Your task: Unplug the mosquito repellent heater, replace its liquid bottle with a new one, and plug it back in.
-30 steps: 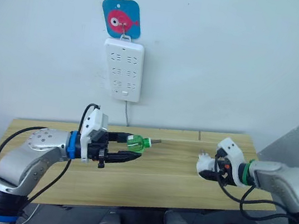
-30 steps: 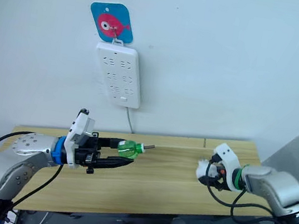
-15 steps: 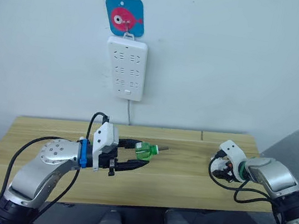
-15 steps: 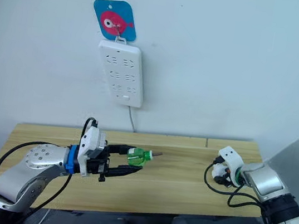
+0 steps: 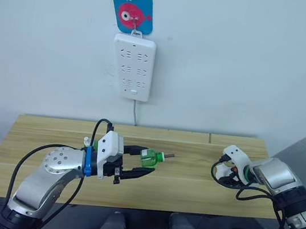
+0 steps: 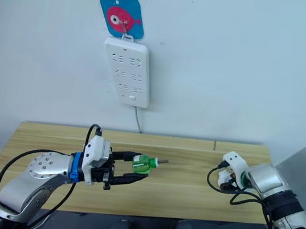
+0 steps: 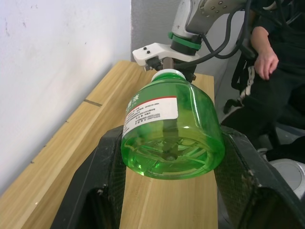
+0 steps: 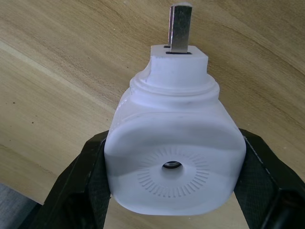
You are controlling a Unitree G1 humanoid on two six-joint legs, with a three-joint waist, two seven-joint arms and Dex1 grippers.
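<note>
1. The heater point(image 8: 172, 143), centre of the right wrist view, is looking light, rigid and smooth-sided; its rounded white shell could slip, so gripping across the broad flanks below the collar, clear of the prongs point(image 8: 179, 27), seems the safest hold.
2. The bottle point(image 7: 172, 128), centre of the left wrist view, is appearing to be hard green plastic with liquid inside, glossy, so likely slippery; holding the wide belly is keeping its neck free.
3. The left gripper point(image 5: 144, 166), centre-left of the left eye view, is clamping the bottle, which is lying sideways over the table point(image 5: 189, 183) with its wick pointing right.
4. The right gripper point(image 8: 172, 157) is pinching the heater's sides, its jaws spread about the body's width, the prongs pointing sideways over the tabletop.
</note>
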